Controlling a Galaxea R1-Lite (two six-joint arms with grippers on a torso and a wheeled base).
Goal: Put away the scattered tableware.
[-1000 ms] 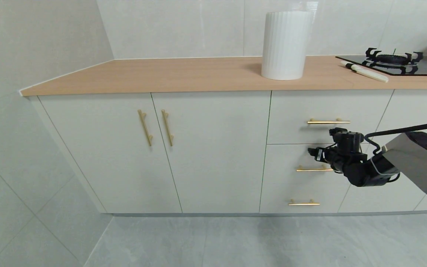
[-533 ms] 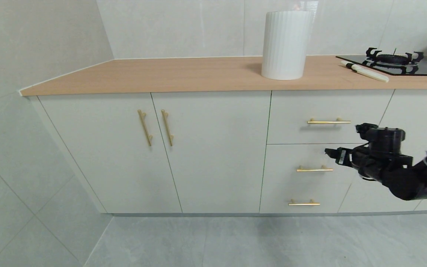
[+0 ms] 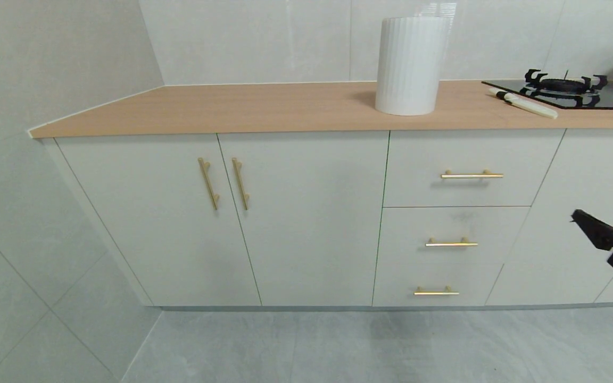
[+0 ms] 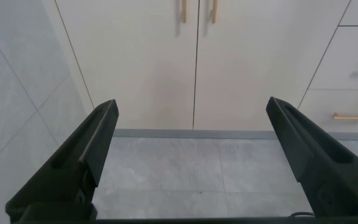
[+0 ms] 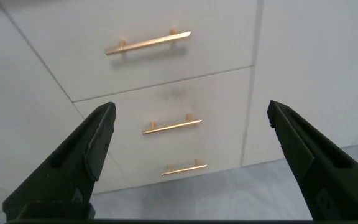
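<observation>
Three drawers [image 3: 453,234] shut; white canister [image 3: 407,64] stands on countertop [image 3: 232,109].

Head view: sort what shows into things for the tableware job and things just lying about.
Job: cream utensil on the countertop; probably the ribbed white canister and the drawers; right gripper, open.
Lying about: gas hob; cupboard doors.

We hold left pincer [image 4: 191,106] low, aimed forward, fingers [image 4: 82,155] spread wide, nothing between them. We hold right pincer [image 5: 189,112] with fingers likewise wide apart, nothing gripped. In head view, right pincer [image 3: 607,239] sits at far right edge, dark finger tip slanting up toward left, rest cut off.
</observation>
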